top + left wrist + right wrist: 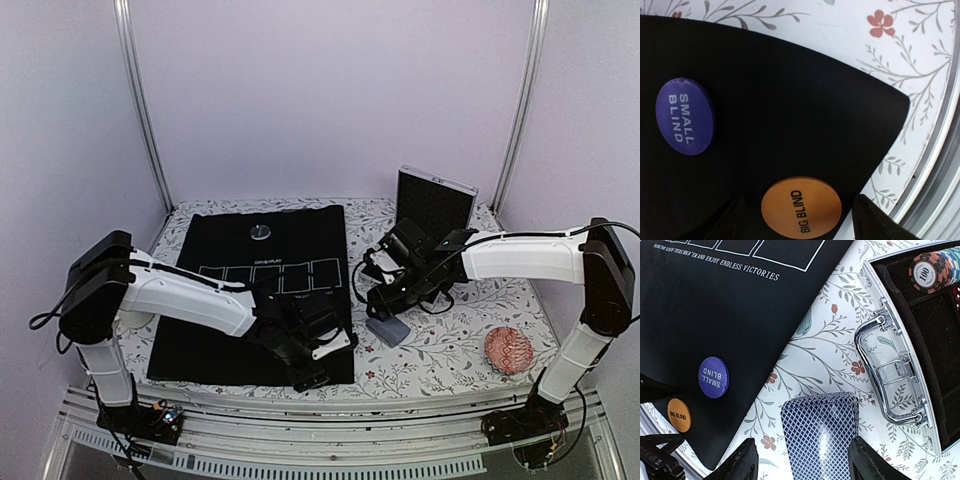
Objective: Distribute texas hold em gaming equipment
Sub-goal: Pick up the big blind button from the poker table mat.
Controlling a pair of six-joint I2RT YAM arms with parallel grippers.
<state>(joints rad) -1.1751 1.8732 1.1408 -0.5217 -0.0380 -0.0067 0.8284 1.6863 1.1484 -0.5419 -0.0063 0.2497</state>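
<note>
An orange BIG BLIND disc lies on the black mat near its corner. My left gripper is open and straddles the disc, with a gap on each side. A purple SMALL BLIND disc lies further in on the mat. A blue-backed deck of cards lies on the floral tablecloth, and my right gripper hangs open over it, one finger on each side. In the top view the deck sits just below the right gripper. A silver disc rests at the mat's far end.
An open chip case stands behind the right gripper; its chrome handle and a stack of poker chips show in the right wrist view. A red patterned disc lies at the right. The table's metal front edge runs close to the left gripper.
</note>
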